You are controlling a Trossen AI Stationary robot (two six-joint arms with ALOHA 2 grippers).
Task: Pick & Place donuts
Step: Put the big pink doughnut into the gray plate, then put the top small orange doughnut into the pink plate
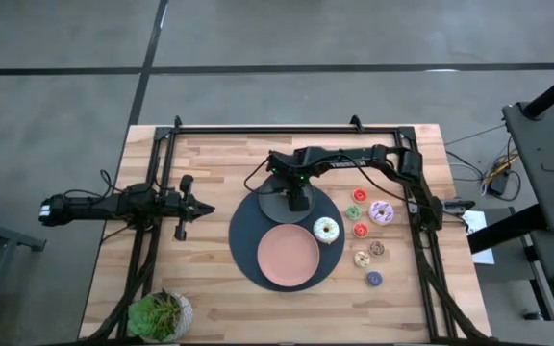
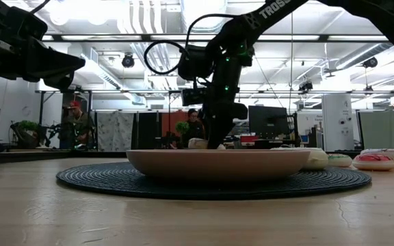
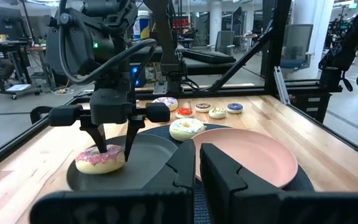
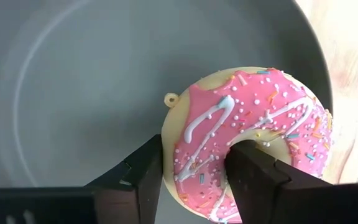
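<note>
Right wrist view shows the right claw down over the grey plate, with one finger outside the pink donut and one finger poking through its hole. The fingers are partly open, pinching one side of the ring, and the donut looks to be sitting on the grey plate (near its edge, close to the wooden counter).

The step now seems to be letting go of the donut on this plate. To do it well, the claw should open a bit wider so both fingers come free, then go straight up. If it slides sideways, the finger in the hole could drag the donut off the plate.

The white donut lies by the pink plate on the dark round mat. The lilac donut and the tiny ones wait on the counter nearby. The left claw rests far off to the side, closed up and empty.
</note>
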